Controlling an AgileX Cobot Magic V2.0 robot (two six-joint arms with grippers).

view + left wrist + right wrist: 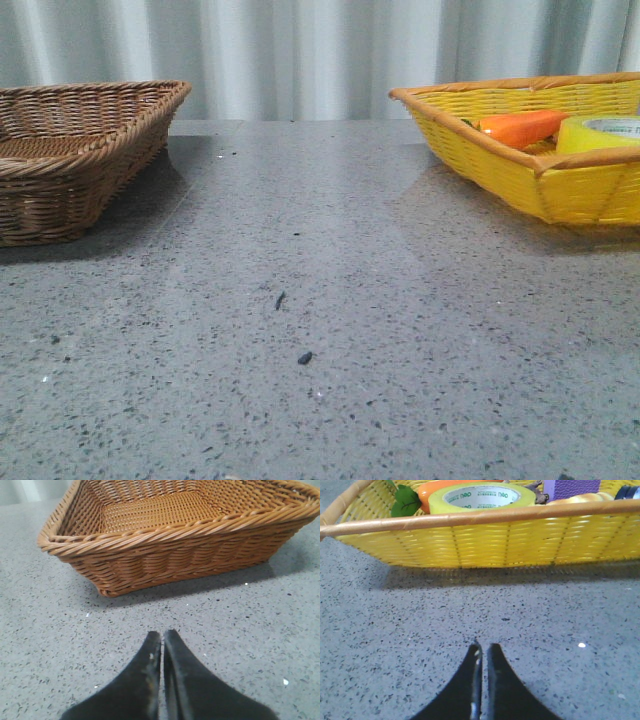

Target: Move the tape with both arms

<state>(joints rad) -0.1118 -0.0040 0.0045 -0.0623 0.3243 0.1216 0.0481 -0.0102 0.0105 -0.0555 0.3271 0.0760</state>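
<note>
No step of the transfer was yet done: the wide translucent yellow tape roll [482, 497] lay in the yellow woven basket [485, 542] beside an orange carrot-like object [520, 127], the brown wicker basket [175, 555] held nothing visible, and the black left gripper [162, 640] and right gripper [484, 652] were both clenched on nothing above the grey speckled table [320, 300].

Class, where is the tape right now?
The tape lies in the yellow basket at the front view's right, beside the orange carrot.
</note>
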